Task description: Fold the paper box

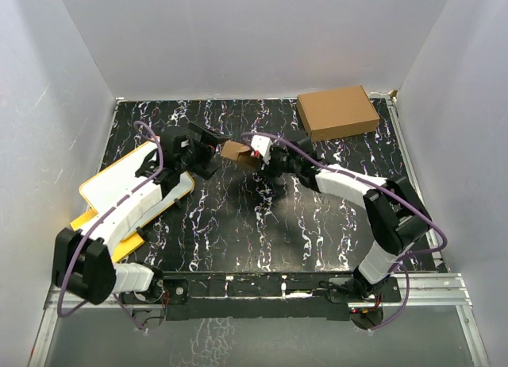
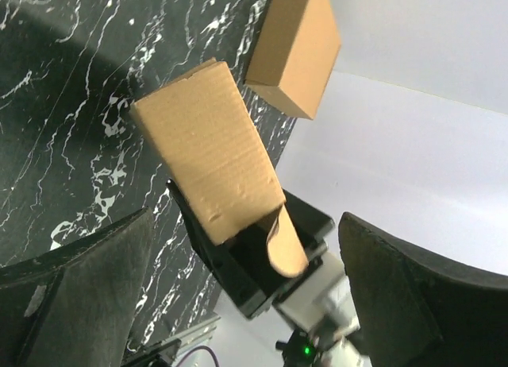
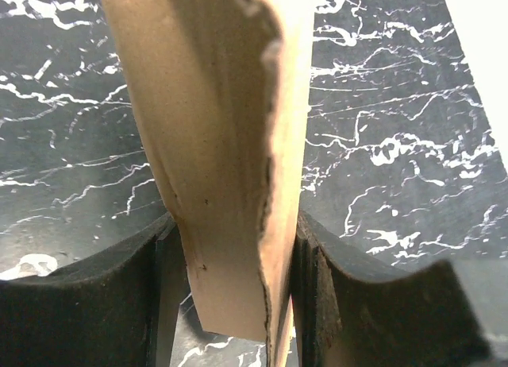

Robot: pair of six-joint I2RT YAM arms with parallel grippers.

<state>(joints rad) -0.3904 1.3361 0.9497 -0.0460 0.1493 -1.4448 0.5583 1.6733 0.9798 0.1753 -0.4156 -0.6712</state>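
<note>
In the right wrist view the paper box point(image 3: 222, 144) runs off the top edge above the right tool point(image 3: 232, 248), and its lower end is visible between that tool's fingers point(image 3: 95, 303). From above, its flaps beside the tool are too small to tell apart. The bottom edge cuts off the left tool point(image 2: 246, 283), and the ready-made box point(image 2: 294, 45) beyond it is cropped at the top.

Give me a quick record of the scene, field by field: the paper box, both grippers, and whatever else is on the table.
right gripper: shut on the paper box
paper box: brown cardboard, partly folded, held over the table
left gripper: open, facing the paper box's free end, seemingly not touching
larger brown box: closed, far right corner
white board: yellow rim, under the left arm
</note>
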